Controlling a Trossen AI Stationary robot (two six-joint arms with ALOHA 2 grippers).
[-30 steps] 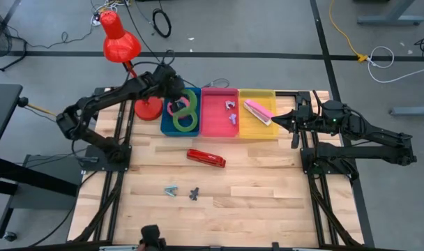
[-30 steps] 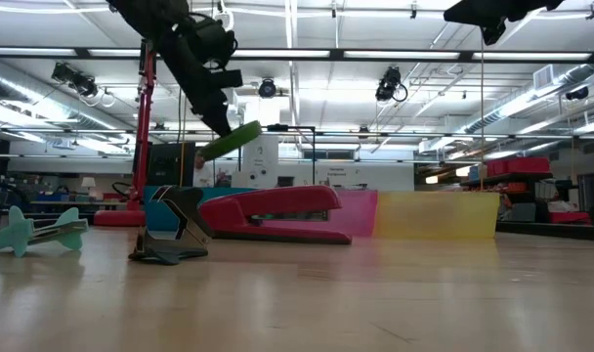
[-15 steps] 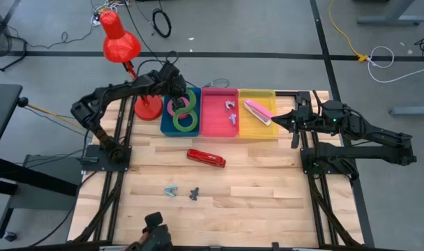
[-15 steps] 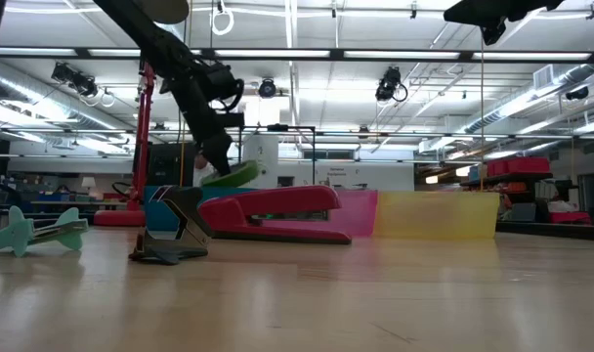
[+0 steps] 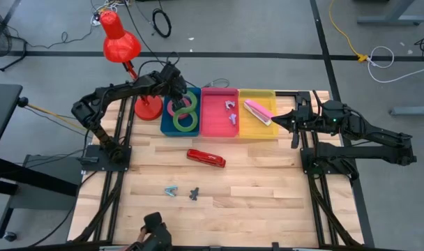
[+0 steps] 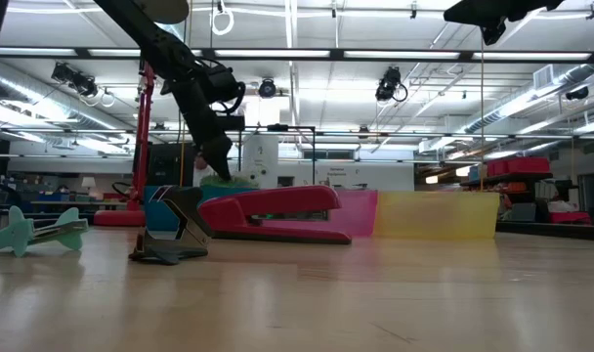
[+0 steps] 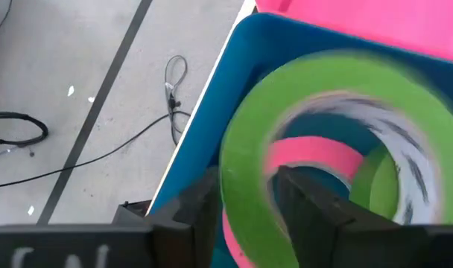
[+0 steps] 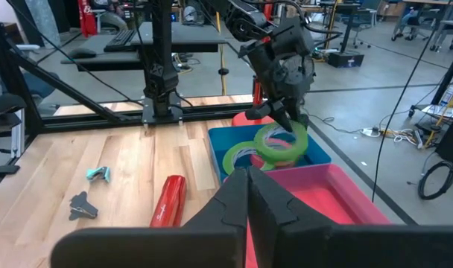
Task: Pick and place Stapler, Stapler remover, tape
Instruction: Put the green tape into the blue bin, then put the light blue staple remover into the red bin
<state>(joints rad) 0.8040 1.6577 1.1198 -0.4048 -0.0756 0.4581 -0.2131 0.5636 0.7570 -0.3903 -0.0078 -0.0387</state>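
Green tape [image 7: 331, 141] straddled by left hand [image 7: 245, 197] fingers; high view hides this.

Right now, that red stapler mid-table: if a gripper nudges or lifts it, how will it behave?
The red stapler lies flat and long, so it would likely slide or pivot, not roll. It looks rigid. Its glossy, rounded top may be slippery, so a grip across the body seems safer.

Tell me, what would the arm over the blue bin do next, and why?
Probably open wider and lift away. The left gripper straddles the rim of a green tape roll that already lies in the blue bin on the other rolls, so it likely needs only releasing.
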